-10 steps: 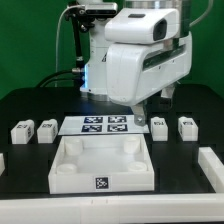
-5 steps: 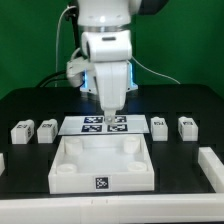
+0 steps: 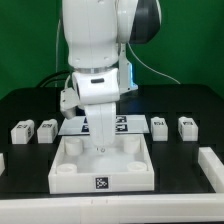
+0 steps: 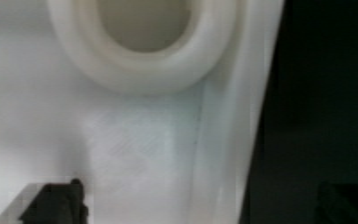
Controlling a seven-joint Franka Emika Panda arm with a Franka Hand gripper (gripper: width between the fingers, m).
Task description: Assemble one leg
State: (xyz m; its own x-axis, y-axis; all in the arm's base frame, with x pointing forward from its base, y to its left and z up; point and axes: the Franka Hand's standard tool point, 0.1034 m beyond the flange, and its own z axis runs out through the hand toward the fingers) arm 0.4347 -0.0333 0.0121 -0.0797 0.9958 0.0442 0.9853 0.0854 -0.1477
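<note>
The white arm fills the upper middle of the exterior view. Half a second ago it stood further back, above the marker board. It has since come forward and down, and now covers only the middle of that board. Its gripper hangs low inside the rear part of the panel.

The panel is a square white tray with a raised rim, lying in the lower middle of the frame on the black table. Only the gripper's tip sits within its hollow.

In the wrist view, the panel lies close beneath, with one round socket in sight. The gripper is spread wide. Its dark fingertips are far apart, with nothing held between them.

The small blocks line the middle of the frame on either side of the panel, and none has moved. They are the far-left leg, the inner-left leg, the inner-right leg and the far-right leg.
</note>
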